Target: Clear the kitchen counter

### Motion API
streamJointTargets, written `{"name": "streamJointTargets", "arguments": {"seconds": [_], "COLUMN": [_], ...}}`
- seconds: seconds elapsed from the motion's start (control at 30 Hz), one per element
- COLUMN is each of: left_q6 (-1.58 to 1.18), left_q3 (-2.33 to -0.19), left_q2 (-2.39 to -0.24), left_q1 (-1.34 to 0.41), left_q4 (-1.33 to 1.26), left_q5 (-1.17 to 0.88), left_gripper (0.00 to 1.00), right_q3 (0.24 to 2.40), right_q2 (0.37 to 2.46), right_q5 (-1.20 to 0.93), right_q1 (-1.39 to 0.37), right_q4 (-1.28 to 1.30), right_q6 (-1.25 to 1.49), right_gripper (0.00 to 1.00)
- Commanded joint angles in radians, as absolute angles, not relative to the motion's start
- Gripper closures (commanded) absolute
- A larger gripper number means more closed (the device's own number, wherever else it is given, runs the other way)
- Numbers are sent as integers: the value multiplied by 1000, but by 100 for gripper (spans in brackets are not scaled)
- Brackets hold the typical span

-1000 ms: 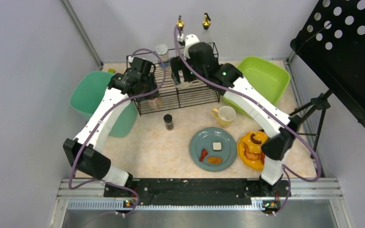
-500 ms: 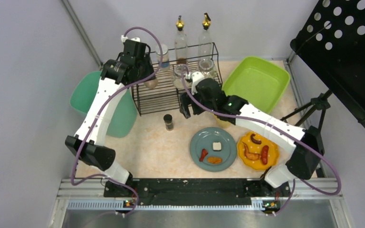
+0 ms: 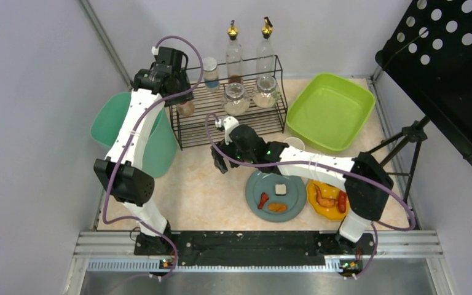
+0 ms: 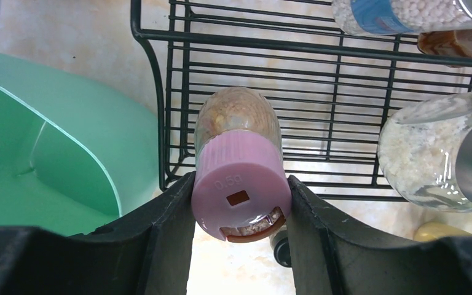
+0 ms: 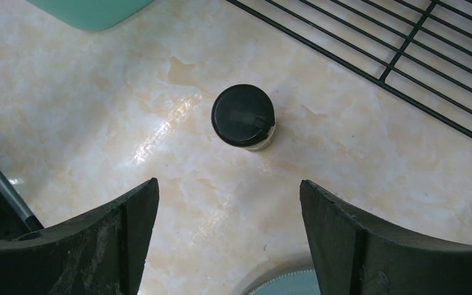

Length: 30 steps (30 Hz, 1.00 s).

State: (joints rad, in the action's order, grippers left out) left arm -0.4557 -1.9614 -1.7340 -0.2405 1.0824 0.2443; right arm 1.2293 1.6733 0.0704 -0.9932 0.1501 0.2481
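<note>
Left claw (image 4: 241,209) grips a pink-capped bottle (image 4: 236,123) over the rack (image 4: 344,80). Right claw (image 5: 228,227) hangs open above a black-lidded jar (image 5: 243,115) on the kitchen counter (image 5: 86,110); next, lower around it.

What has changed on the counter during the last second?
The right gripper left the wire rack and came back, open, above the black-lidded jar. The left gripper carried the pink-capped bottle from the rack's front edge farther back. The plate and green tub stayed.

We are seeing bare tabletop (image 5: 98,92) ringing the black-capped jar (image 5: 243,117); the wire rack (image 5: 382,80) is well clear of it.
</note>
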Motion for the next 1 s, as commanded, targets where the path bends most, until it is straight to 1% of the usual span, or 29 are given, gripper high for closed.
{"name": "streamJointTargets", "arguments": {"seconds": [0.0, 0.3, 0.4, 0.47, 0.63, 0.8, 0.87, 0.97], "left_q6": [-440, -439, -438, -438, -437, -439, -439, -441], "left_q3": [-1994, -1998, -1998, -2003, -2008, -2012, -2013, -2014], "left_q2": [-1747, -1794, -1807, -1815, -1822, -1828, -1829, -1827], "left_q1": [-222, -218, -218, -218, -218, -217, -216, -216], "left_q4": [1070, 1090, 1090, 1093, 1096, 1098, 1097, 1097], "left_q5": [229, 231, 236, 239, 267, 286, 293, 301], "left_gripper": [100, 100, 96, 86, 68, 49, 43, 38], "right_q3": [1260, 1316, 1316, 1317, 1326, 1354, 1368, 1388], "right_q2": [1716, 1840, 1864, 1880, 1915, 1945, 1954, 1967], "right_q5": [102, 129, 133, 139, 153, 154, 157, 160], "right_q1": [-1000, -999, -999, -999, -999, -1003, -1005, -1009], "right_q4": [55, 36, 8, -22, -80, -91, -82, -56], "right_q6": [262, 257, 258, 257, 251, 237, 229, 227], "right_gripper": [17, 16, 16, 16, 17, 22, 25, 29]}}
